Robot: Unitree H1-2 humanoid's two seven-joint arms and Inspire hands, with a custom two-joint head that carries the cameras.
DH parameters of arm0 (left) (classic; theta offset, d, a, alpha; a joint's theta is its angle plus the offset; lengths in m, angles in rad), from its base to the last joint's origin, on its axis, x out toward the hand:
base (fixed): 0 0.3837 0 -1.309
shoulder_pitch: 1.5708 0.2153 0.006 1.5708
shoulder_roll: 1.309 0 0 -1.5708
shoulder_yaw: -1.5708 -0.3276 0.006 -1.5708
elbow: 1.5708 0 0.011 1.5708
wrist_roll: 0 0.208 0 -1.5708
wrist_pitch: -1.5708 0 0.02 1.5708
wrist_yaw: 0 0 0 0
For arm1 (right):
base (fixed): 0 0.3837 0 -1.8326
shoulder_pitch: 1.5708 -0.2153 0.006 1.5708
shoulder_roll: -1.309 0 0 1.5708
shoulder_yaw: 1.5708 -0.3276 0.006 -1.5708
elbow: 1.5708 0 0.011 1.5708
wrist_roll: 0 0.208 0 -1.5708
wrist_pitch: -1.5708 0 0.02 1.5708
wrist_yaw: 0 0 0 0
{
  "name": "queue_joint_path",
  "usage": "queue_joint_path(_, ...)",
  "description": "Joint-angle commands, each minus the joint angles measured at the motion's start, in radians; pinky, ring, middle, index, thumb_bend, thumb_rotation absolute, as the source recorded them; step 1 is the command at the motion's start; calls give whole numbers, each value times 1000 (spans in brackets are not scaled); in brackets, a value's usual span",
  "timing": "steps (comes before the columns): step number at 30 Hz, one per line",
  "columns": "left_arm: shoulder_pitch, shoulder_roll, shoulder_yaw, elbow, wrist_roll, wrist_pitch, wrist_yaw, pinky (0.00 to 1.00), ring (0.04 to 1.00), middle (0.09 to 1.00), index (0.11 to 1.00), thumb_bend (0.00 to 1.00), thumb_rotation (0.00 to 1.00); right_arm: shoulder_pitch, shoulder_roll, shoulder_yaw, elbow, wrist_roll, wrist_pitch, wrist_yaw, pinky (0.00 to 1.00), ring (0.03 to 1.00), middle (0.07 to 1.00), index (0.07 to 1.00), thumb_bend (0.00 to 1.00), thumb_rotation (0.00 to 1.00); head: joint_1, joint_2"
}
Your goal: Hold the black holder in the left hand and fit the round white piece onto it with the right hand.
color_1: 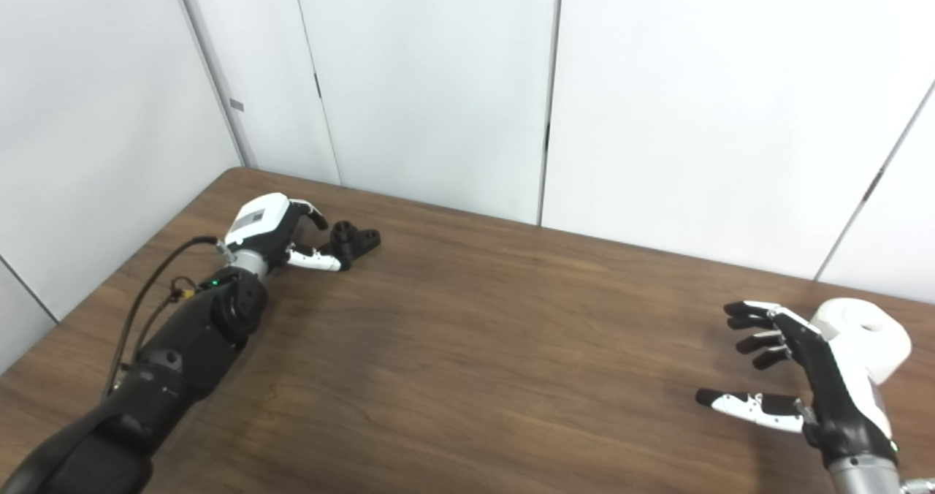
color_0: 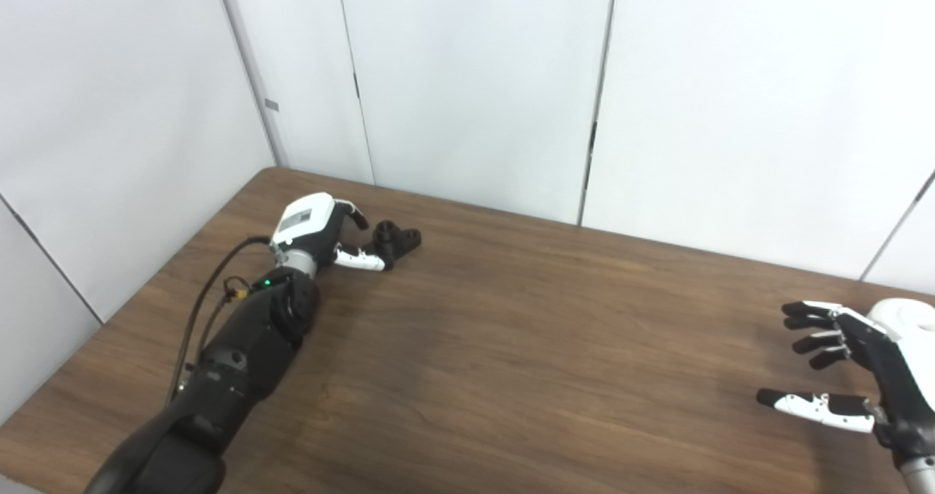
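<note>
You have the left robot hand [color_0: 314, 232] out at about ten o'clock on the table [color_0: 511, 348], near the far left corner. Its fingers [color_0: 356, 218] and thumb [color_0: 359, 260] reach toward the black holder [color_0: 397, 240], which sits on the table just beyond them at the two o'clock side of the palm. The thumb tip lies against the near side of the holder and a curled finger hangs just above its left end, but the hand is not closed round it; you cannot tell from these views whether the finger actually touches. The holder rests on the wood, low and lumpy, with a round hole showing at its right end.

Your right robot hand [color_1: 811, 377] is at about four o'clock, close to the right edge of the table, well apart from the left one. It holds nothing: the fingers [color_1: 752, 326] are spread and pointing toward nine o'clock, the thumb [color_1: 745, 403] stretched out below them with a wide gap between.

The round white piece [color_1: 873, 340] stands on the table just behind that hand, at its two o'clock side, partly hidden by the back of the palm. In the left eye view only its left part shows at the picture's edge. A shallow dip shows in its top.
</note>
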Motion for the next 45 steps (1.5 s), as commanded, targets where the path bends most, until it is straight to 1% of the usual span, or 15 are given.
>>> queue_joint_path(1,-51,10,5,11,-9,-41,42,695,868,846,619,902,248,-21,-20,-15,-36,2,-8,-6,488,590,683,701,716,0,-1,2)
queue_joint_path(4,-63,6,-7,47,-13,-63,57,675,850,838,610,890,267,-22,-21,-15,-39,2,-6,-4,490,591,683,700,716,0,-1,3)
queue_joint_path(9,-81,0,-16,112,-26,-132,89,659,830,823,583,873,275,-24,-23,-15,-42,1,-2,-1,490,592,685,703,712,0,-1,3)
queue_joint_path(12,-86,-8,-16,139,-46,-175,102,650,819,817,573,849,250,-24,-24,-15,-45,3,1,0,490,592,685,702,710,0,-8,5)
queue_joint_path(14,-90,-16,-9,163,-71,-204,110,645,812,810,548,845,206,-23,-25,-16,-50,3,4,2,492,593,683,701,710,0,-10,5)
queue_joint_path(15,-92,-19,-7,170,-79,-209,112,649,816,814,518,688,141,-22,-25,-16,-51,2,6,2,493,593,683,701,708,0,-10,5)
queue_joint_path(16,-91,-23,-7,173,-85,-207,109,651,819,816,503,608,108,-22,-25,-17,-53,5,6,2,493,592,682,701,708,0,-11,6)
queue_joint_path(18,-84,-28,-9,166,-95,-196,97,662,836,828,487,542,75,-20,-29,-20,-57,7,5,3,493,592,684,701,704,0,-11,10)
queue_joint_path(23,-73,-30,-25,151,-88,-157,80,733,869,832,481,525,63,-18,-33,-25,-58,6,-7,-3,487,588,680,697,700,0,-9,14)
queue_joint_path(29,-69,-27,-31,158,-96,-174,79,749,869,820,478,525,61,-23,-36,-24,-48,2,-13,-9,481,582,679,694,695,0,-10,15)
queue_joint_path(34,-57,-26,-35,123,-101,-177,69,750,867,813,478,525,59,-29,-34,-25,-37,8,-18,-11,482,581,679,693,697,0,-14,15)
queue_joint_path(37,-48,-32,-23,105,-136,-193,52,745,870,817,479,525,60,-32,-32,-26,-36,11,-16,-11,482,580,680,692,695,0,-18,15)
queue_joint_path(39,-36,-37,-17,82,-154,-196,34,772,895,827,479,525,59,-33,-32,-26,-38,13,-14,-7,480,577,678,691,690,0,-22,14)
queue_joint_path(42,-17,-37,-27,54,-162,-235,14,776,889,824,480,525,60,-34,-37,-25,-42,9,-8,-3,482,580,678,692,685,0,-23,15)
queue_joint_path(45,1,-43,-33,15,-175,-251,-16,787,882,825,480,525,59,-37,-39,-26,-40,12,-14,-4,480,580,675,690,691,0,-23,16)
